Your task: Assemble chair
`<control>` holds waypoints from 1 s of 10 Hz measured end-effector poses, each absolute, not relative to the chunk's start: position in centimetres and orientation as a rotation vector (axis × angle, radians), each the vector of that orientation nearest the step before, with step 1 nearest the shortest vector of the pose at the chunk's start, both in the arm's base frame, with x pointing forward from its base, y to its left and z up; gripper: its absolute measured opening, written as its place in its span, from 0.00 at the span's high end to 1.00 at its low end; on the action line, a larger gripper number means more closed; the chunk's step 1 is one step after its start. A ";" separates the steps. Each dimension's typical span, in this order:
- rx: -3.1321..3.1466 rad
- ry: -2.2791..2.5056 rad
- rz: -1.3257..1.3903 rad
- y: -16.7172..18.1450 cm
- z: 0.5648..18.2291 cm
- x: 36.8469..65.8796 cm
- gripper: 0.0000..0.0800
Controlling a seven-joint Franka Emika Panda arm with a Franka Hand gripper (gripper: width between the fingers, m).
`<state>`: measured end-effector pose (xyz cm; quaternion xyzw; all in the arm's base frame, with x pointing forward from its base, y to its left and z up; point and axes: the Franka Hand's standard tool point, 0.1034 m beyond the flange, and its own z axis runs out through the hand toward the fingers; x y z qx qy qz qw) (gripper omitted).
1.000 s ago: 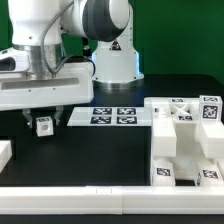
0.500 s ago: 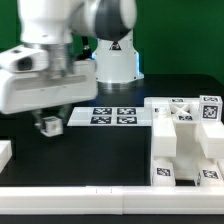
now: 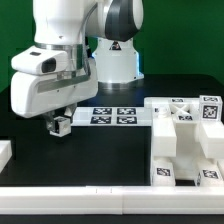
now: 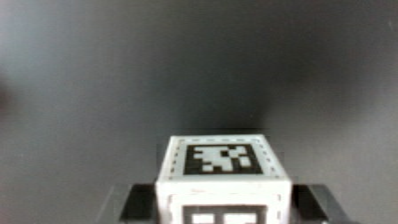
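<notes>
The exterior view faces the arm across the black table from slightly above. The wrist view looks close down past the hand at the tagged block, which shows in both views.

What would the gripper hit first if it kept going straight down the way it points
Probably the bare black table. The gripper, shut on a small tagged chair piece, points down at empty surface just off the marker board; the piece would touch first, though depth is unclear.

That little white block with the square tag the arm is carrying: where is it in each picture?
Exterior view: the block hangs under the arm, at the exterior view's left of the marker board.
Wrist view: the block fills the lower middle, between the fingers.
Shared landmark: the black tabletop.
</notes>
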<state>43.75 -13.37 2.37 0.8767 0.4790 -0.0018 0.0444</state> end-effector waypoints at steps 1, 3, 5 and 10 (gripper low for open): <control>2.530 1.634 0.031 -12.5 2.4 44.0 0.65; 2.290 1.935 0.032 -10.8 2.8 44.5 0.65; 2.207 2.024 0.019 -12.8 2.7 43.7 0.65; 1.729 2.467 -0.056 -11.9 2.3 43.2 0.65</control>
